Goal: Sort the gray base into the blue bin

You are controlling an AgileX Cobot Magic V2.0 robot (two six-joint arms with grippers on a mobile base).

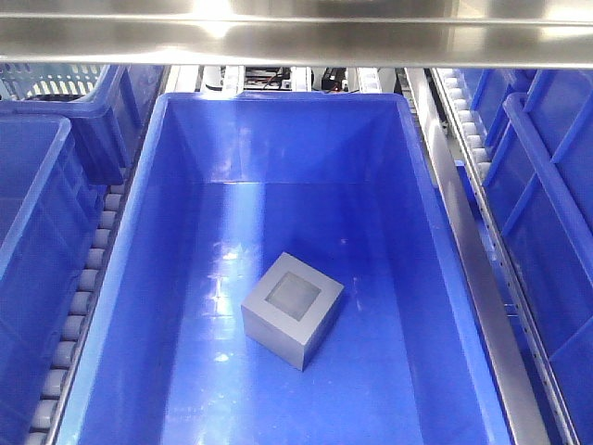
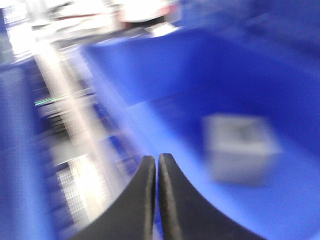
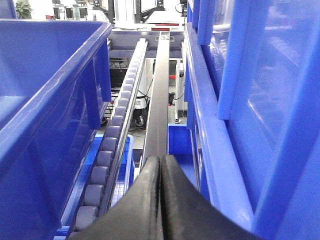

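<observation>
The gray base (image 1: 293,310) lies on the floor of the blue bin (image 1: 148,250), recess face up, near the middle. The blurred left wrist view shows the gray base (image 2: 241,148) too, inside the blue bin (image 2: 165,75), ahead and to the right of my left gripper (image 2: 156,161). The left gripper is shut and empty, over the bin's left rim. My right gripper (image 3: 160,161) is shut and empty, low between the blue bin's outer wall (image 3: 45,125) and the totes on the right. Neither gripper shows in the front view.
A roller track (image 1: 79,297) runs along the bin's left side, with another blue tote (image 1: 28,213) and a pale slotted basket (image 1: 56,82) beyond. A metal rail (image 1: 477,278) and more blue totes (image 1: 547,185) stand on the right. A steel bar (image 1: 296,37) crosses overhead.
</observation>
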